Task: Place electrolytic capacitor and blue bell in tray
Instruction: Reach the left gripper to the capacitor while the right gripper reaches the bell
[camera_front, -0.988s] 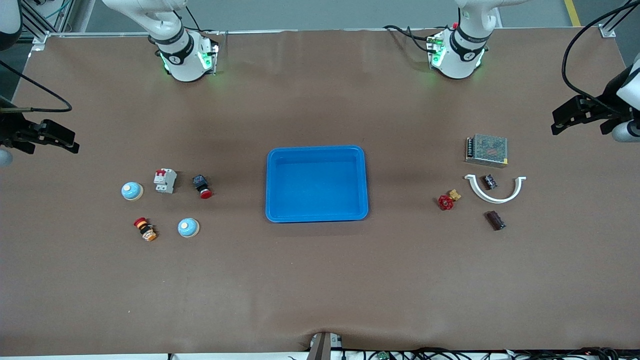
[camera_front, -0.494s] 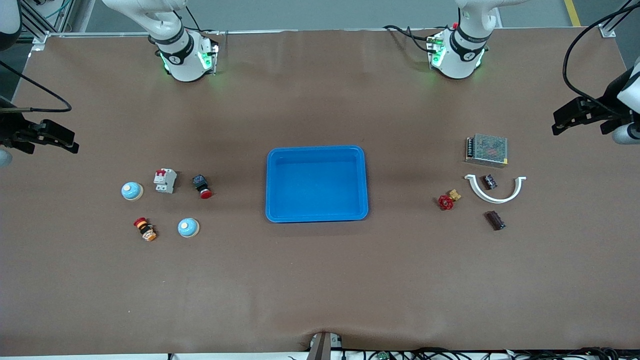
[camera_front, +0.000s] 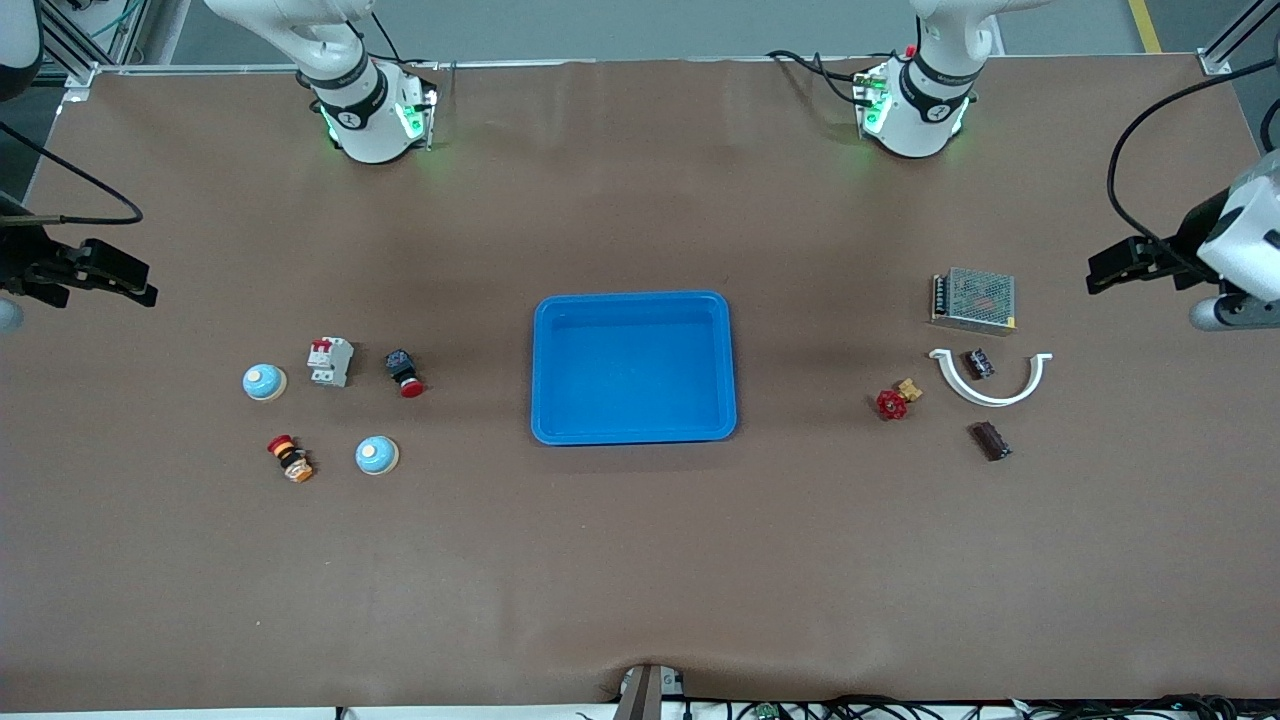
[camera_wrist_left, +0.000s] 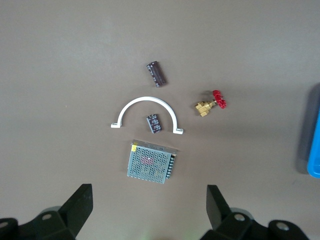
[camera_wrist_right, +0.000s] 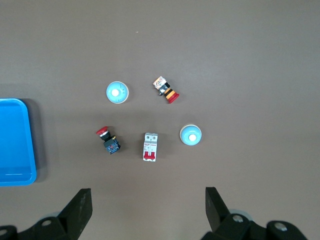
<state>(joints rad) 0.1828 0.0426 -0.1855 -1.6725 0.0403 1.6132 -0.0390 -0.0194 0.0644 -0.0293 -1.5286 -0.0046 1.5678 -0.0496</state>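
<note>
Front view: my left hand (camera_front: 1100, 272) and right hand (camera_front: 145, 288) hang wide open and empty over opposite ends of the surface (camera_front: 640, 560). I'd drop squarely over the capacitor (camera_front: 990, 440) and the bell (camera_front: 376, 454).

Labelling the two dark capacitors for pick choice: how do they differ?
Capacitor A lies inside the curve of the white arc bracket, close to the metal power supply; capacitor B lies in the open, nearer the front camera. B looks longer in the left wrist view than A. Both are dark cylinders lying on their sides at the left arm's end, outside the tray.
</note>
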